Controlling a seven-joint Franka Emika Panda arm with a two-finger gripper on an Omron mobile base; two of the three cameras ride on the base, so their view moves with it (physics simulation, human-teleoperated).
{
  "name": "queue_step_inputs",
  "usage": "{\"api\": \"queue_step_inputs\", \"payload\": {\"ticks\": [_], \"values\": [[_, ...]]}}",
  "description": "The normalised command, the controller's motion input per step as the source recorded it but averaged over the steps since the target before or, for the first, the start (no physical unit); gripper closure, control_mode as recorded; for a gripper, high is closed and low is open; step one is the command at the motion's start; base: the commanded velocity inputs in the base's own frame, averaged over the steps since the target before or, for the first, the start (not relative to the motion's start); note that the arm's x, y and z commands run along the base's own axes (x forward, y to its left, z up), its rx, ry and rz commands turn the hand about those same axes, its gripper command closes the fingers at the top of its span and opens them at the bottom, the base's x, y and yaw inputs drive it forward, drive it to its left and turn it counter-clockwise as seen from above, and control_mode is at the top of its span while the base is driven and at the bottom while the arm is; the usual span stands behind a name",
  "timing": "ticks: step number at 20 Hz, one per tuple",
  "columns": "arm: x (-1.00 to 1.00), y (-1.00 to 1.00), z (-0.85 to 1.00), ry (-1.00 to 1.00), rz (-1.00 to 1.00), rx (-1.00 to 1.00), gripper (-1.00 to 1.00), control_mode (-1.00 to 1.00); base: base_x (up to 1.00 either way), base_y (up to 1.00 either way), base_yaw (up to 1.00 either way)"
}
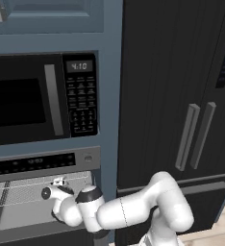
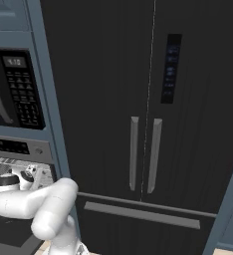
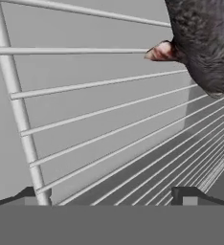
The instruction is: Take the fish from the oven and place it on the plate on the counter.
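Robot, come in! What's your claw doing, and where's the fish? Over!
Claw open, inside the oven. Fish on the wire rack, ahead of the fingertips, not grabbed. Nothing between them.

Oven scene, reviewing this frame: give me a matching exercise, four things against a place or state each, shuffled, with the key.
Things:
1. fish
2. gripper
3. microwave
4. wire rack

Places or states:
A. built in directly above the oven
B. open, holding nothing
C. dark grey, lying on the rack bars at the upper right of the hand view
D. pale metal bars inside the oven, under the fish

Pairs: 1-C, 2-B, 3-A, 4-D
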Motion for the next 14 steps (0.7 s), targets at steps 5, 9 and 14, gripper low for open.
{"api": "queue_step_inputs", "payload": {"ticks": [5, 9, 14], "values": [[-0.58, 0.12, -1.0, 0.0, -0.1, -0.1, -1.0, -1.0, 0.0, 0.0, 0.0], [-0.74, 0.23, -1.0, 0.04, -0.1, -0.1, -1.0, -1.0, 0.0, 0.0, 0.0], [-0.78, 0.29, -1.0, 0.06, -0.09, -0.12, -1.0, -1.0, 0.0, 0.0, 0.0]]}}
